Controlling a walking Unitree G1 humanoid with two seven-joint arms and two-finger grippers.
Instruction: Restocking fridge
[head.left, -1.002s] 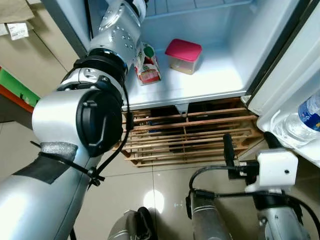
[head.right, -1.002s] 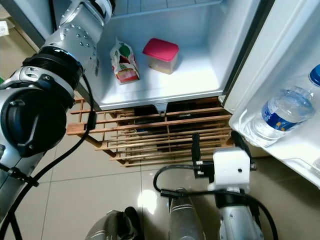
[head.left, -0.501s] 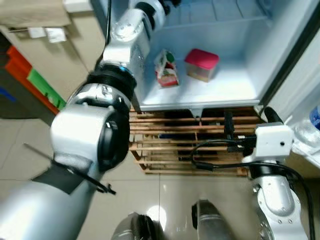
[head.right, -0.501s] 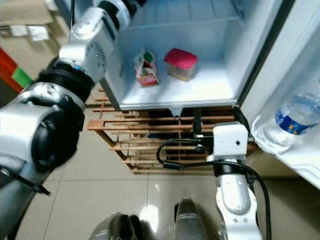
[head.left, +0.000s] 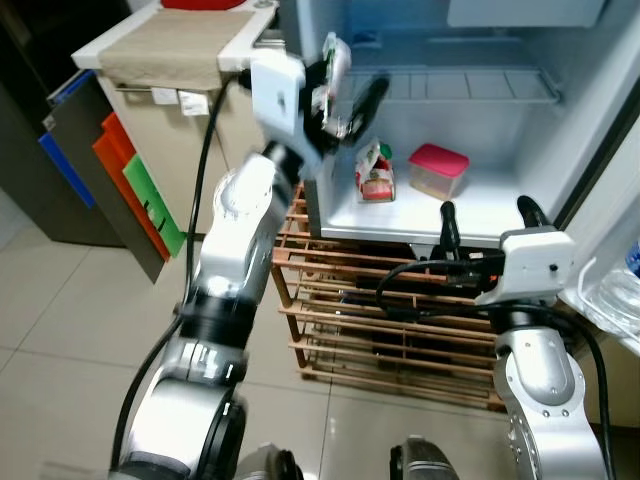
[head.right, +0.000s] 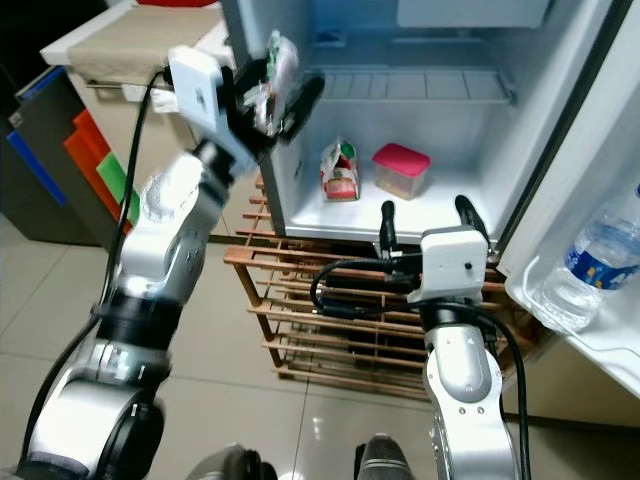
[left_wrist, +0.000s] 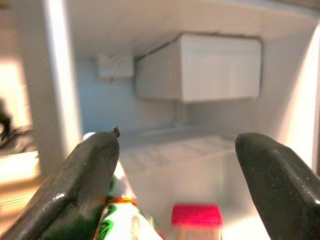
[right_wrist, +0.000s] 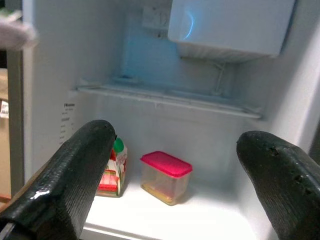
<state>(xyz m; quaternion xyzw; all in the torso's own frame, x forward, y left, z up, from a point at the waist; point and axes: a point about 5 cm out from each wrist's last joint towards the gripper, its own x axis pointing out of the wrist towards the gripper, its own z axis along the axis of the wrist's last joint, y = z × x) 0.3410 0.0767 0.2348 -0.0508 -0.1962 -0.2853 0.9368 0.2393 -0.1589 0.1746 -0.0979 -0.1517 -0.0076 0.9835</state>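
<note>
Open fridge (head.left: 500, 130) ahead, lit white inside, wooden rack (head.left: 390, 300) beneath. Raised at the cabinet's left edge: left gripper (head.left: 345, 85), fingers set wide yet holding a green-and-white packet (head.left: 335, 55), long axis seemingly near 12-to-6, pressed against one finger in the wrist view. Outward from those fingers, wire shelf (head.left: 470, 85) at about 3 o'clock, just inside; bottom floor at about 4 o'clock, already bearing a carton (head.left: 375, 172) with a red-lidded tub (head.left: 438, 170) beside it. Lower, at 6 o'clock of the tub: right gripper (head.left: 487, 215), fingers wide and empty. Left arm clearly nearer; probably a short push toward 3 o'clock to shelve the packet.
</note>
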